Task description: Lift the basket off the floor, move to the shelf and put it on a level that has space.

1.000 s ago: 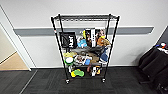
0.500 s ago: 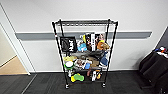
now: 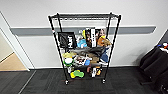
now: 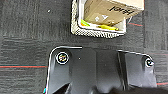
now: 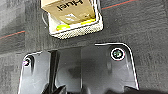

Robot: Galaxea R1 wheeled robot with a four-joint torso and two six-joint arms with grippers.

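The basket (image 4: 98, 32) is sitting on the floor (image 4: 27, 32), carrying a brown cardboard box (image 4: 112, 10) and yellow items. Its woven walls are looking soft, likely flexing under that load, so the two short ends seem the safest hold. The shelf (image 3: 83, 47) is standing ahead against the wall, its top level (image 3: 85, 16) lying bare. Whether either gripper is open cannot be told.

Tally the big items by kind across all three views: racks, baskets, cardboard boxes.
Racks: 1, the tall black metal wire rack against the wall.
Baskets: 1, the cream woven rectangular basket on the dark grey carpet; both wrist views show the same one.
Cardboard boxes: 1, the brown cardboard box sitting in the basket.
Total: 3
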